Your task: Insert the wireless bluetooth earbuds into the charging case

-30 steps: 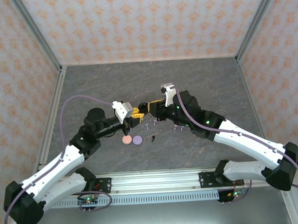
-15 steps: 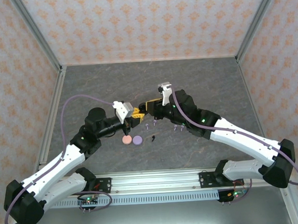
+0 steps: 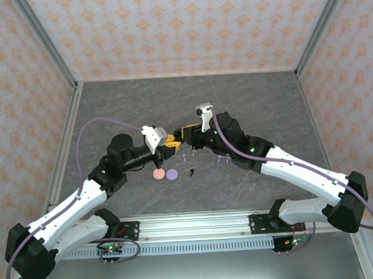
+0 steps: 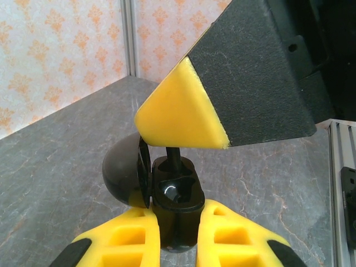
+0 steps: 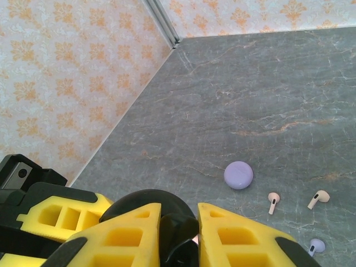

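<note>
Yellow-padded left tool: clamped on the black charging case, whose lid we see swung open to one side.
Right tool: closed. Its finger sits right over the case mouth, and we cannot tell whether it pinches anything.
Black stem: stands between the case and that finger.
Loose earbuds: pink earbuds and a purple earbud lie on the grey worktop near the purple disc. A black earbud lies near it too.
Overhead: both tools meet at mid-worktop, just beyond the pink disc.
</note>
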You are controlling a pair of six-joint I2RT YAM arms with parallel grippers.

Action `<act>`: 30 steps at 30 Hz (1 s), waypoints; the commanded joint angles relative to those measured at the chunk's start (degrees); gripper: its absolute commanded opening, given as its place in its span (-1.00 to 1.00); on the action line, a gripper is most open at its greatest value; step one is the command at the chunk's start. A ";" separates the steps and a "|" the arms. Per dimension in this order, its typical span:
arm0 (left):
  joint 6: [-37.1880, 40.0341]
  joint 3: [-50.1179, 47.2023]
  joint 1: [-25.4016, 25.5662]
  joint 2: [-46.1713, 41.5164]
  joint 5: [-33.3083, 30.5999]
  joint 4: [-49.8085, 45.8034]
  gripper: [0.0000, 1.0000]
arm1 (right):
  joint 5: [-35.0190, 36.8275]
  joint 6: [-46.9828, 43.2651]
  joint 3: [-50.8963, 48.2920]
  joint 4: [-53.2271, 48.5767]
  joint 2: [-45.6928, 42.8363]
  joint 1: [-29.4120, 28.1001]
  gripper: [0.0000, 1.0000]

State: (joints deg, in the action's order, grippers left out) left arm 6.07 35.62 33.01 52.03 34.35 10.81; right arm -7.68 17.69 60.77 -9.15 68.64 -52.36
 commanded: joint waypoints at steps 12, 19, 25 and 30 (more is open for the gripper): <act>-0.13 1.01 0.39 -0.53 0.37 3.69 -1.00 | -1.75 -1.87 3.61 -6.48 2.30 -0.36 -0.56; -0.09 1.12 0.39 -0.44 0.37 3.53 -1.00 | -2.13 -1.81 5.44 -9.19 3.83 -0.38 -0.52; 0.05 1.12 0.39 -0.35 0.03 3.17 -1.00 | -2.01 -1.78 6.44 -10.37 4.31 -0.38 -0.52; 0.05 1.17 0.41 -0.05 -0.42 3.17 -1.00 | -1.55 -1.97 6.72 -10.90 4.54 -0.38 -0.52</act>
State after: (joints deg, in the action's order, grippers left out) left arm 5.89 35.62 33.01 52.03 33.71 9.72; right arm -8.58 16.60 66.46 -16.73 72.20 -52.36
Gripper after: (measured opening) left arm 0.141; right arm 0.241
